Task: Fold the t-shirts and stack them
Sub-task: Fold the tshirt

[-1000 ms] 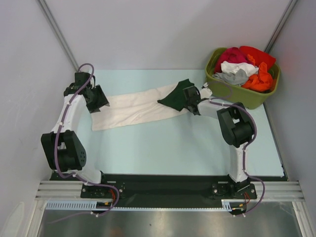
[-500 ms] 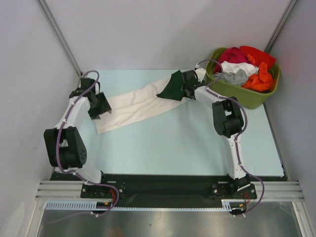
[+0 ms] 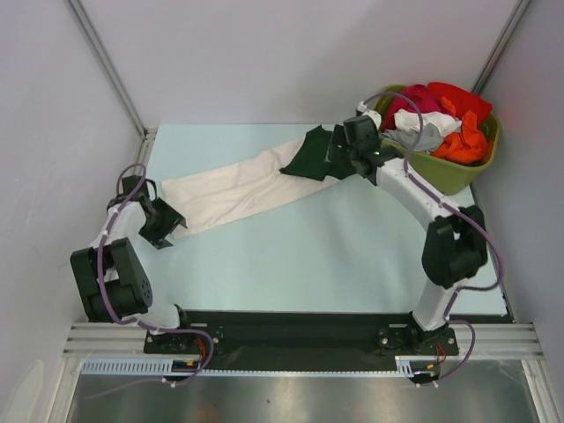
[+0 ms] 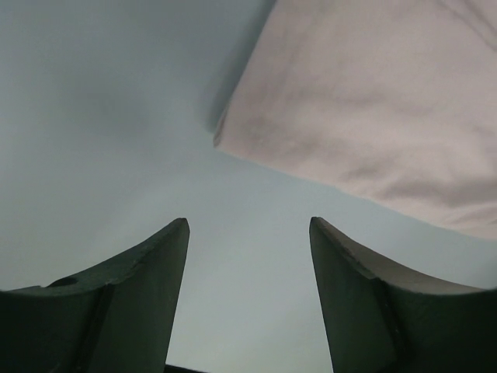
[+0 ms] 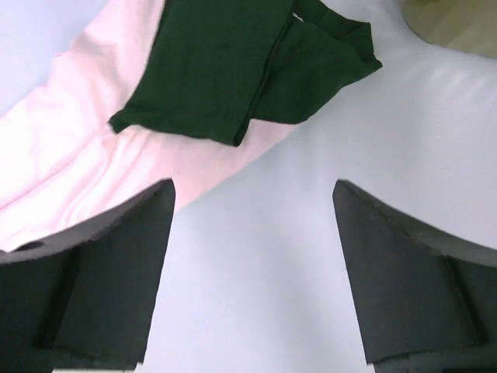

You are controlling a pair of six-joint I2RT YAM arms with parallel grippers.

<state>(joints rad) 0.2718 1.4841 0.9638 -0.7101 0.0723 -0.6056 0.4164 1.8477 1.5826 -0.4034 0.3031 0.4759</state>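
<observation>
Left gripper: a second ago it sat on the shirt's left end. It has now pulled back toward the near left of the table and is off the cloth. Left wrist view: jaws wide with nothing between them, and the cream corner lies just ahead, apart from the fingers.

Shirt: a long cream strip lying flat on the table. It runs on a slant from mid-left up toward the far right corner. Its right end has swung farther back than before.

Green cloth: lies over the strip's right end. Cannot tell whether it is a sleeve or a second shirt.

Right gripper: has risen nearly straight up, over the green cloth's right end. Its jaws have gone from narrow to wide and now hold nothing. Right wrist view: the green cloth is ahead of the fingers, untouched.

Reading: both ends were just released, so the shirt is stretched and laid out. The narrowing fold looks done. The end-to-end folds and the stacking are still to do.
</observation>
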